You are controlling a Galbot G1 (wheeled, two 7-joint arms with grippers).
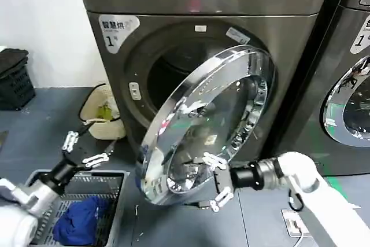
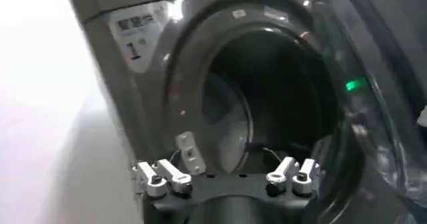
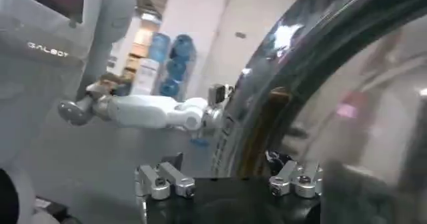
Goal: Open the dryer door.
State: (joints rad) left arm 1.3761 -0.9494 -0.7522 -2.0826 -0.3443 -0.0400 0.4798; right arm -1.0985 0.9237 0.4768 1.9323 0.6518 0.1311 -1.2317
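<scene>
My right gripper [image 1: 215,184], fingers spread and empty, sits against the lower rim of the half-open door [image 1: 202,125]; the door swings leftward from its right hinge. My left gripper [image 1: 87,150] idles open, well apart.

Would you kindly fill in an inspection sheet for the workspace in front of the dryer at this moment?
Surface: grey floor.
Job's things: dryer door swung partly open, drum opening exposed.
Clutter: laundry basket holding blue cloth; cream bin beside the dryer; black crate.
Grippers: left gripper open, above the basket, clear of the door; right gripper open at the door's lower rim.
Cables: white cord at the floor socket on the right.
Surroundings: second machine on the right, door closed; white wall.
</scene>
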